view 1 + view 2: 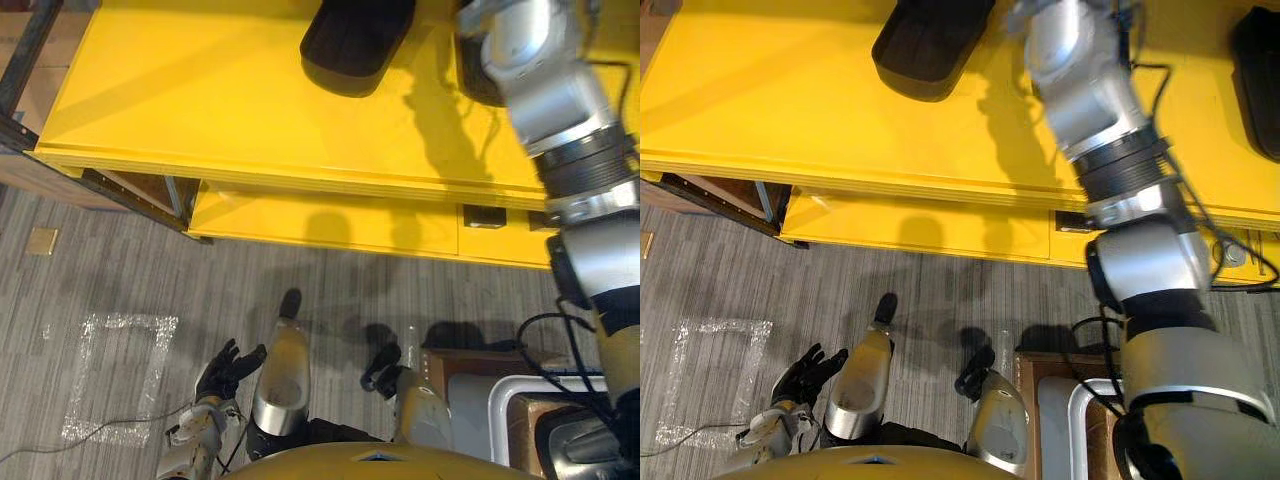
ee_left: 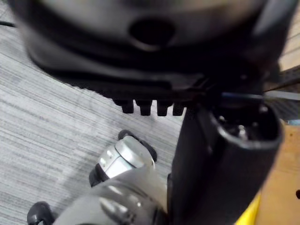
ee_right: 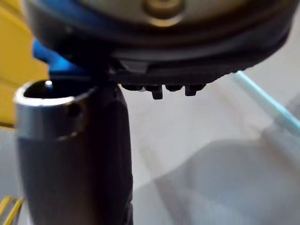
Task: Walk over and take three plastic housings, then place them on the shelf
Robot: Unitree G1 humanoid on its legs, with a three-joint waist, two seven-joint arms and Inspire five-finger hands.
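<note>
The left hand (image 1: 228, 368) hangs with fingers loose and empty, far short of the yellow shelf (image 1: 200, 110). A black housing (image 1: 355, 40) lies there. The right hand (image 3: 187, 51), fingers straight, holds nothing. A second housing (image 1: 1260, 80) lies further right. A third already lies on the shelf.

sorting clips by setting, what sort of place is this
Probably a workshop or lab test area: a yellow shelf holding black housings, grey carpet, and a taped square marked on it.
</note>
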